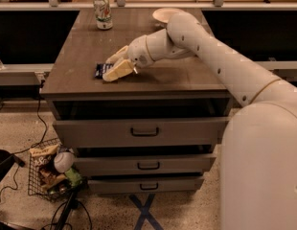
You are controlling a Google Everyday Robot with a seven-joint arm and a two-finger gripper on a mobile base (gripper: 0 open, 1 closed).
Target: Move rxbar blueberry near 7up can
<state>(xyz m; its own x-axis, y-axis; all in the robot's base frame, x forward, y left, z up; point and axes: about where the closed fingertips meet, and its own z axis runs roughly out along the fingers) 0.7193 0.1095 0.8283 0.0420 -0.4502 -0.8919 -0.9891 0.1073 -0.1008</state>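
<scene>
The rxbar blueberry (100, 71) is a dark blue flat wrapper lying near the front left of the wooden cabinet top (177, 75). My gripper (115, 65) is down at the bar's right end, with its two cream fingers (120, 71) closed together over the bar, partly covering it. The 7up can (103, 12) stands upright at the far left of the top, well behind the bar and the gripper.
A white bowl (164, 14) sits at the back of the top, right of the can. Below the top are drawers (144, 131). A wire basket of snacks (50, 171) and cables lie on the floor to the left.
</scene>
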